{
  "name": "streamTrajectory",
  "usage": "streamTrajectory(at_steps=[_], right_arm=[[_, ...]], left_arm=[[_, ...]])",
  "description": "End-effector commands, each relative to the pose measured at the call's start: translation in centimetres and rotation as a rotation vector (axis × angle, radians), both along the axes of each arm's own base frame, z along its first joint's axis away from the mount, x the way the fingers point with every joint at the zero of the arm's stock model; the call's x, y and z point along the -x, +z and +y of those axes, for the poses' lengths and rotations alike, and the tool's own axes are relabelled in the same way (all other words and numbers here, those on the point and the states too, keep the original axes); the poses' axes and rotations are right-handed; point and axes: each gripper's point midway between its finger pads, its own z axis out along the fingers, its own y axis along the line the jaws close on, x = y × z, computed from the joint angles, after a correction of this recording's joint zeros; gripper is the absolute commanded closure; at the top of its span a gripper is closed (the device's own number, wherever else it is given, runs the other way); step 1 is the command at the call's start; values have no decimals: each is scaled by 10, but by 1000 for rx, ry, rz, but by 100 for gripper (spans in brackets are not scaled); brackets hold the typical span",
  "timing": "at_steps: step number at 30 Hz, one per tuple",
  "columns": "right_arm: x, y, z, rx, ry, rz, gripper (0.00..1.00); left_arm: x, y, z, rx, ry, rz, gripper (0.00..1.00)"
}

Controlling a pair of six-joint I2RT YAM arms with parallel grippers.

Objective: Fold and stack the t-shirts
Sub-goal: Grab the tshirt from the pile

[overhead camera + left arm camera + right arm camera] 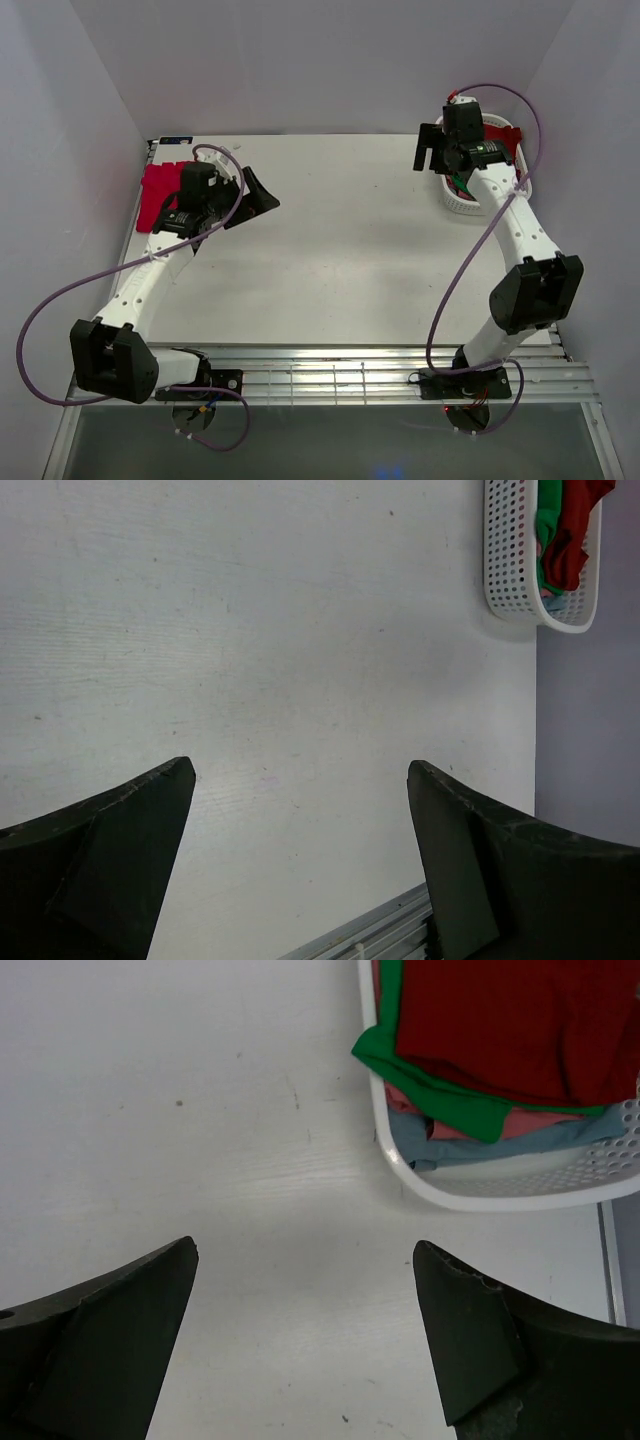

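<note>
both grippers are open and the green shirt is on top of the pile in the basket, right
No: the dark red shirt lies on top, the green shirt under it, in the basket, as the right wrist view shows. The left gripper and right gripper are open.

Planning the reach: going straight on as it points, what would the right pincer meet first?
Likely the bare table; the basket lies off to one side of the right pincer. Depth is unclear.
</note>
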Motion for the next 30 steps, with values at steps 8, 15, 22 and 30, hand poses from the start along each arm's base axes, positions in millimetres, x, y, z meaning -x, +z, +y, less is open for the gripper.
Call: streamTrajectory(at_steps=[8,15,22,30], right_arm=[[-100,-15,-71,6,-160,-11,29],[-141,-48,-91,13,-171,12,48],[-155,-78,-105,3,-174,40,49],[-159,-103,-114,-4,-184,75,58]], left_arm=[[19,-23,5,-11,9,52,2],[30,-40,10,-21,32,87,2],[30,-55,12,-36,39,122,2],[26,-62,11,-51,33,137,2]])
